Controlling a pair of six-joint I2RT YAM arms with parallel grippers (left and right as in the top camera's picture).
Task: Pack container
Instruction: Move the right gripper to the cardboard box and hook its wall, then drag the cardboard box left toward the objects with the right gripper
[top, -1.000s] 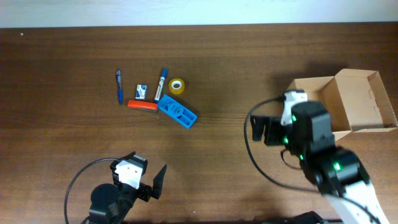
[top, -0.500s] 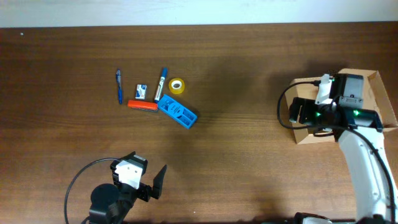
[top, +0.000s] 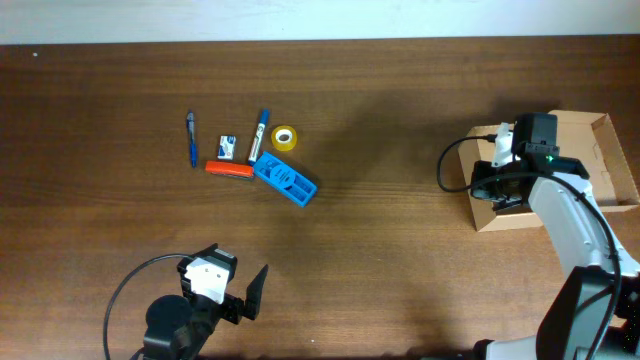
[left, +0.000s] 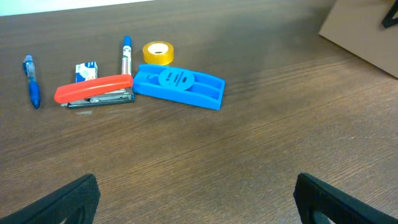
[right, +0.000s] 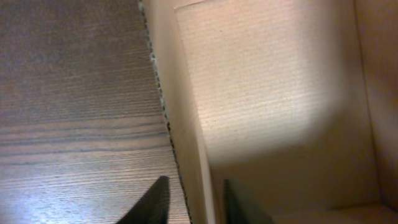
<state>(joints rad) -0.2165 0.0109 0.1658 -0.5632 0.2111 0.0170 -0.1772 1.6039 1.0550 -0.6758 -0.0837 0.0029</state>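
Observation:
The container (top: 575, 150), a brown cardboard box with its flap lid open, stands at the right of the table. My right gripper (top: 497, 193) reaches over its left wall. In the right wrist view the right gripper (right: 196, 186) straddles that wall (right: 186, 143), one finger on the table side and one inside the box, closing on it. The inside of the container (right: 273, 93) shows bare cardboard. My left gripper (top: 240, 258) stands open near the front edge, left of centre. In its wrist view the left gripper (left: 199, 205) has nothing between its fingers, and the container (left: 367, 31) shows at top right.
Stationery lies in a group at the back left: a blue pen (top: 191, 138), a small white and blue packet (top: 227, 148), a marker (top: 260, 132), a yellow tape roll (top: 285, 138), a red stapler (top: 229, 169) and a blue flat box (top: 285, 180).
My right arm swung right and down to the container, and its jaws were closing from wide open onto the box's left wall. The left arm stayed still.

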